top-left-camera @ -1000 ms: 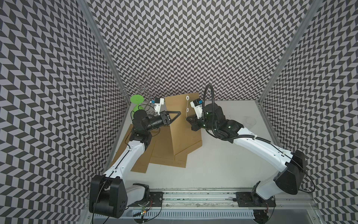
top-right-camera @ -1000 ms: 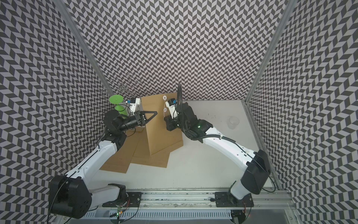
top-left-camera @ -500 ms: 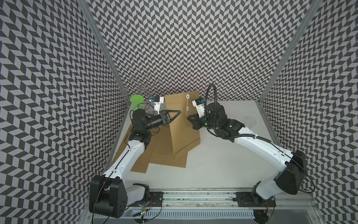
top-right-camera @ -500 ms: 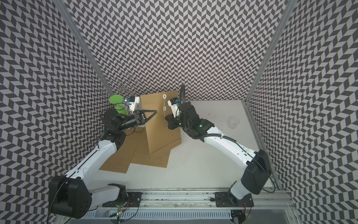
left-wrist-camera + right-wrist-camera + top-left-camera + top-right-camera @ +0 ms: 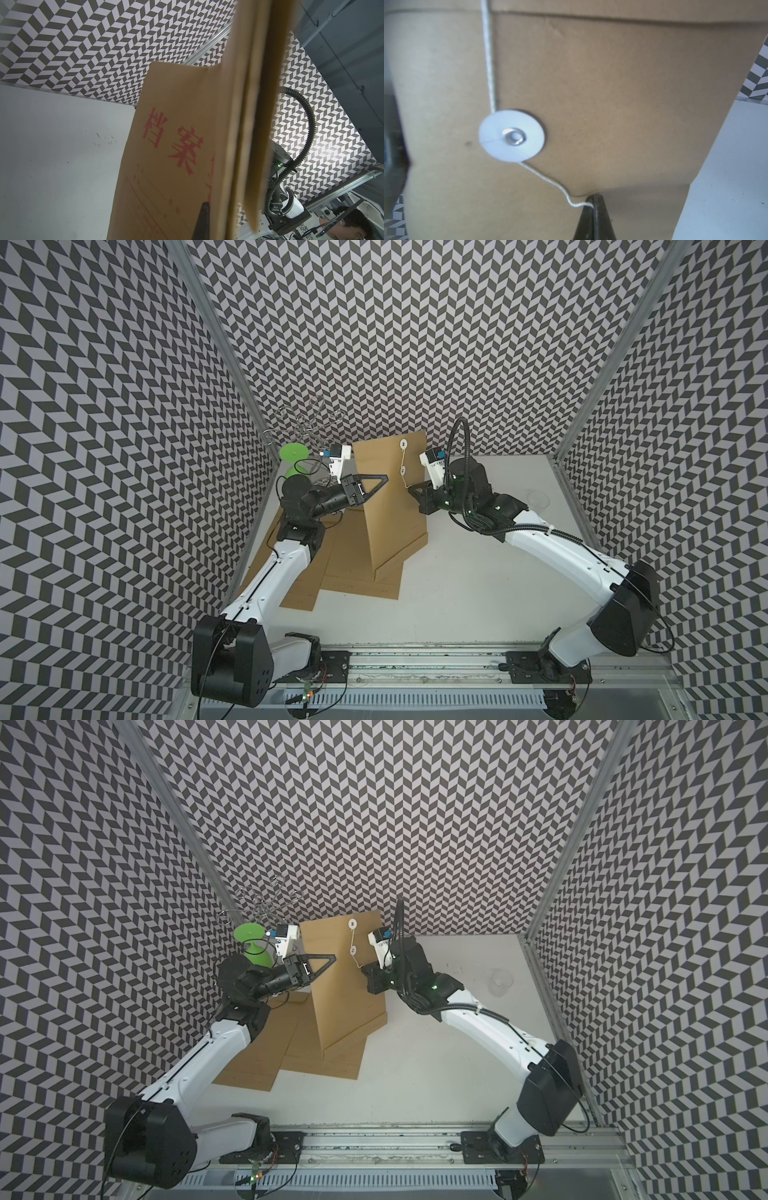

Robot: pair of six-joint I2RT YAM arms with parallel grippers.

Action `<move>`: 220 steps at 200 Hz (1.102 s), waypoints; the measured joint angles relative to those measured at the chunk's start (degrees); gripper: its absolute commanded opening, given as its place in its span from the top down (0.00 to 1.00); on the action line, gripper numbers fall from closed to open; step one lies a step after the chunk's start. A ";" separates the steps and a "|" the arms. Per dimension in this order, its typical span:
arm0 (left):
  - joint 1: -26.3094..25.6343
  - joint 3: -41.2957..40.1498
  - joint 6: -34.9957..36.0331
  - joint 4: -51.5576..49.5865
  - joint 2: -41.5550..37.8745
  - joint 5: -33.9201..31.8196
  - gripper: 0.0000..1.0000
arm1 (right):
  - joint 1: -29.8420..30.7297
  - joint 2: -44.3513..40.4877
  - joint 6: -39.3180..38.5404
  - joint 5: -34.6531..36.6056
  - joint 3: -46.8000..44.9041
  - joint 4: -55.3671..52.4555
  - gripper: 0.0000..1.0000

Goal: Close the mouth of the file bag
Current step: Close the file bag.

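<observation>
A brown paper file bag point(image 5: 395, 506) is held up in the air over the table, its flap side facing right in both top views. My left gripper point(image 5: 384, 478) is shut on the bag's left edge; in the left wrist view one dark fingertip point(image 5: 204, 220) lies against the printed face point(image 5: 166, 145). A white string point(image 5: 550, 178) runs down from the flap's disc point(image 5: 403, 443), round the lower disc point(image 5: 511, 138), and to my right gripper point(image 5: 593, 200), which is shut on its end just off the paper.
Several more brown file bags point(image 5: 353, 572) lie flat under and in front of the held one. A green cup point(image 5: 294, 452) and a wire rack point(image 5: 303, 427) stand in the back left corner. A clear plastic cup point(image 5: 500, 979) sits near the right wall.
The bag's top edge has risen slightly, so it is held more upright. My right gripper has shifted a little up and right with the string. The left gripper has barely moved.
</observation>
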 measured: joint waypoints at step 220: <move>0.22 1.11 -1.09 2.67 -0.04 0.61 1.00 | 0.72 -0.48 -2.14 -0.81 1.90 -3.06 1.00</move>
